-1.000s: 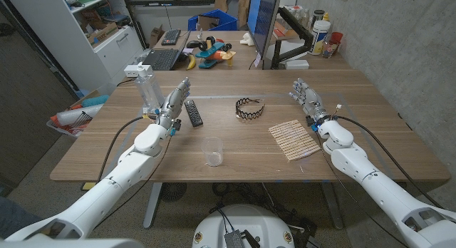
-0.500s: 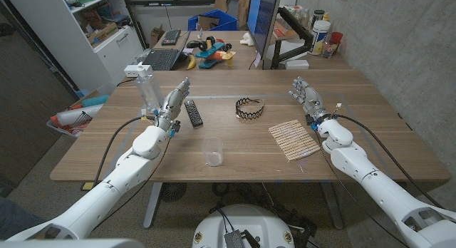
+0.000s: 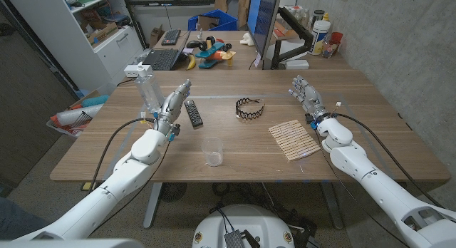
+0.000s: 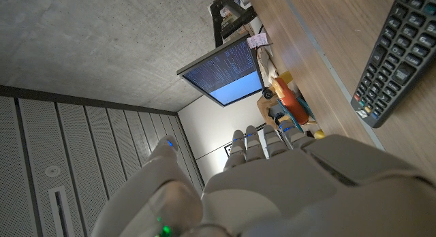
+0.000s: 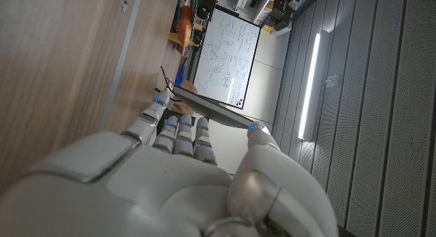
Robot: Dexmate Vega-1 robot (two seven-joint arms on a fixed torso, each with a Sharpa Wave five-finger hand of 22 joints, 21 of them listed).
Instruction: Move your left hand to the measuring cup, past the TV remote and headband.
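Note:
My left hand (image 3: 173,105) is held up on its edge with straight fingers and holds nothing. It is just left of the black TV remote (image 3: 193,112), which also lies beside it in the left wrist view (image 4: 400,58). Close behind the hand, to its left, stands a tall clear container with a white top (image 3: 147,88). A small clear cup (image 3: 213,152) stands near the front middle of the table. The black wavy headband (image 3: 250,107) lies right of the remote. My right hand (image 3: 307,98) is raised at the far right, fingers straight, holding nothing.
A small bamboo slat mat (image 3: 293,139) lies in front of my right hand. Behind the table are a monitor (image 3: 262,23), a keyboard (image 3: 161,59) and toys (image 3: 208,50). White shelves (image 3: 85,27) stand at the left.
My left forearm has shifted slightly, and the hand stays beside the remote. The right arm has not moved.

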